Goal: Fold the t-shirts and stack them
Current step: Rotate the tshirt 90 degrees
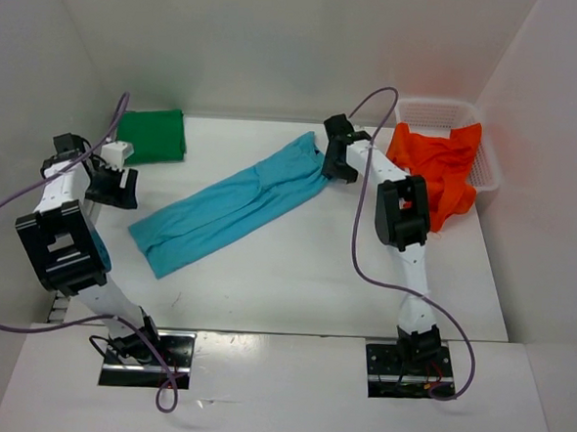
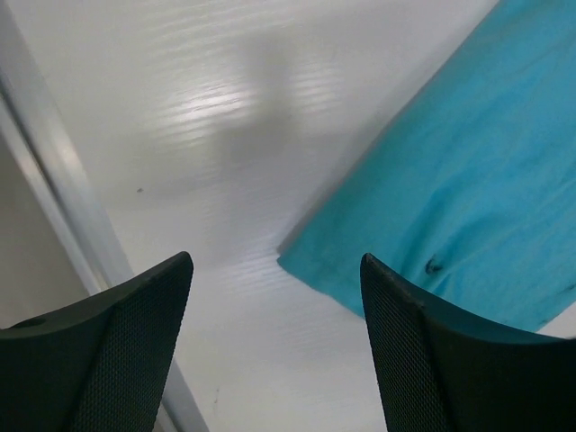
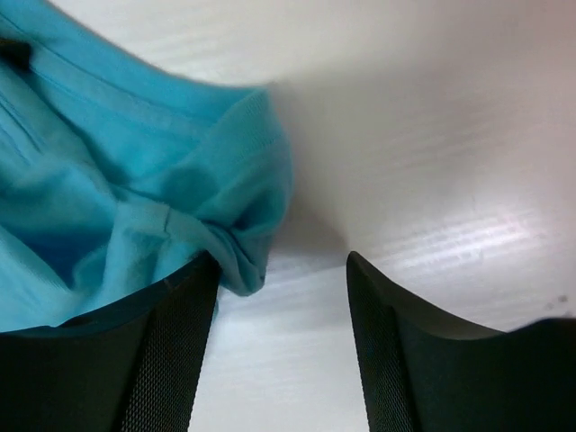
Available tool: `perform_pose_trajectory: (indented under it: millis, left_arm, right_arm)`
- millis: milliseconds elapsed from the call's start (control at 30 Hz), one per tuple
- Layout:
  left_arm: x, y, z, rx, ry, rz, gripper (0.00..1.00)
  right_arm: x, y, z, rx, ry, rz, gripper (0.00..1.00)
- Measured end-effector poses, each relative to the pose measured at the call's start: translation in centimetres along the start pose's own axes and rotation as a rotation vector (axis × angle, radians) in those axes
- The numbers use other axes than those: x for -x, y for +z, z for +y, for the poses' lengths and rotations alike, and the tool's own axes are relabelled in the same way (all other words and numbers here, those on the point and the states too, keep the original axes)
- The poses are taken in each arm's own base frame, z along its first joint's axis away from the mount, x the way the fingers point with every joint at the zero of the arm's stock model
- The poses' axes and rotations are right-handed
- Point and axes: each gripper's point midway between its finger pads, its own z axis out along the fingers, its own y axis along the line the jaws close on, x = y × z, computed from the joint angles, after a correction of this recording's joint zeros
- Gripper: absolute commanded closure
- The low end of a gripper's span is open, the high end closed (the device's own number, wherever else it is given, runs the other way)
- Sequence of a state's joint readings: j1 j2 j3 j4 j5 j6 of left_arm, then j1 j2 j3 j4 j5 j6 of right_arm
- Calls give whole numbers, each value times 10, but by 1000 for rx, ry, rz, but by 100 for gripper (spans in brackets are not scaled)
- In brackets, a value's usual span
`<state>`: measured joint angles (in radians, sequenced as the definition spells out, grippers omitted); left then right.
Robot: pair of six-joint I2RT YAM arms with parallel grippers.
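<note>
**Turquoise t-shirt (image 1: 235, 205) stretched across the counter (image 1: 294, 285), both my pincers wide**

Soft knit cloth, folded into a long narrow band, runs slantwise over the middle of the smooth white counter, from the near-left towards the far-right. Its surface is gently creased, with a ribbed hem bunched at the far end.

My left arm bends up from its base at the near edge and reaches towards the far-left corner. My left pincer (image 2: 274, 261) hangs over bare counter with its jaws wide apart and nothing between them. The near-left corner of the band lies just beside it. Its dark fingers (image 2: 135, 342) show a fine mesh-textured pad.

My right arm rises to a blocky elbow, then stretches towards the far edge. My right pincer (image 3: 283, 256) is parted too, with bare counter in the gap. The bunched turquoise hem lies against one finger (image 3: 171, 351), not clamped.

The green t-shirt (image 1: 151, 135) sits as a compact flat rectangle in the far-left corner. The orange-red t-shirt (image 1: 438, 166) is crumpled and spills over the rim of the white mesh basket (image 1: 442, 110) in the far-right corner.
</note>
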<state>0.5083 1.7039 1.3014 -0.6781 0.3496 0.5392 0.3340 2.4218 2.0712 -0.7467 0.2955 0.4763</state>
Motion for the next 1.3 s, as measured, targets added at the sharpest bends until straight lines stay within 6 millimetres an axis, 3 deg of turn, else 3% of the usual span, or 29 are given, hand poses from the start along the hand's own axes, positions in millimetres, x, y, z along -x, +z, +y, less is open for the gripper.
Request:
perform_pose_trajectory:
  millis: [133, 267, 367, 400, 500, 533, 600, 733, 767, 800, 967, 1033, 1167, 1267, 1300]
  left_arm:
    - [-6, 23, -9, -34, 19, 33, 15]
    - [-40, 40, -22, -58, 12, 115, 13]
    - [-62, 51, -23, -59, 4, 167, 16]
    - [-64, 53, -22, -54, 16, 173, 24]
    - [-62, 55, -16, -28, 34, 163, 51]
    - [-63, 55, -15, -29, 48, 163, 57]
    - [-64, 56, -16, -34, 63, 161, 62]
    - [-64, 57, -25, -73, 142, 160, 64]
    - [-65, 57, -34, -95, 176, 164, 66]
    - [-66, 57, -43, -113, 208, 172, 67]
    - [-75, 57, -116, -237, 483, 242, 67]
    - [-84, 53, -137, -284, 557, 272, 67]
    - [-99, 44, -158, -337, 636, 336, 65]
    - [-107, 40, -176, -371, 706, 380, 65]
    - [-109, 38, -182, -388, 728, 394, 65]
  right_arm:
    - [-12, -9, -15, -18, -10, 22, 33]
    - [-16, -15, -13, 14, -4, 38, 33]
    - [-17, -15, -6, 62, 9, 56, 41]
    - [-18, -15, -4, 77, 16, 65, 55]
    - [-14, -9, -1, 111, 41, 80, 80]
    - [-11, -5, 1, 121, 50, 80, 93]
    - [4, 1, 4, 146, 72, 69, 100]
    - [42, 21, 21, 202, 67, 19, 100]
    - [60, 25, 29, 225, 64, -25, 100]
    - [72, 31, 33, 244, 64, -60, 100]
    - [87, 39, 39, 294, 53, -99, 100]
    - [94, 38, 39, 318, 51, -115, 100]
    - [112, 30, 44, 377, 46, -161, 88]
    - [128, 15, 50, 417, 43, -215, 68]
    - [136, 9, 53, 431, 42, -243, 51]
